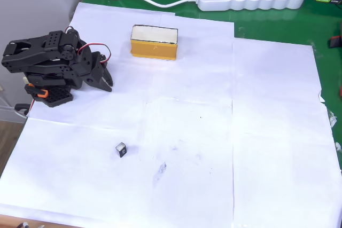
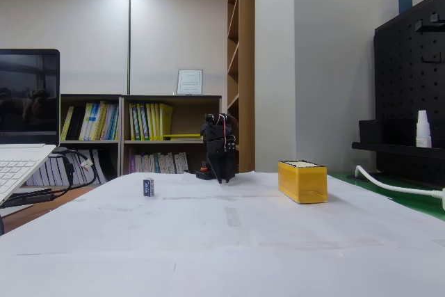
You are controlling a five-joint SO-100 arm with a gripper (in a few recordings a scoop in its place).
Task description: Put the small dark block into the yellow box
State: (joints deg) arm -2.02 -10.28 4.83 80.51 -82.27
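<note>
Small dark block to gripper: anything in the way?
No. In the overhead view, only bare white paper lies between the small dark block and the gripper; the yellow box sits off that line.

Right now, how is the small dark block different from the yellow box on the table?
The small dark block is tiny and dark grey-black with one lighter face; the yellow box is far larger, with mustard sides and a pale top. In the overhead view the block lies lower in the picture and the box higher, well apart. Both rest on the white paper, untouched by the arm.
</note>
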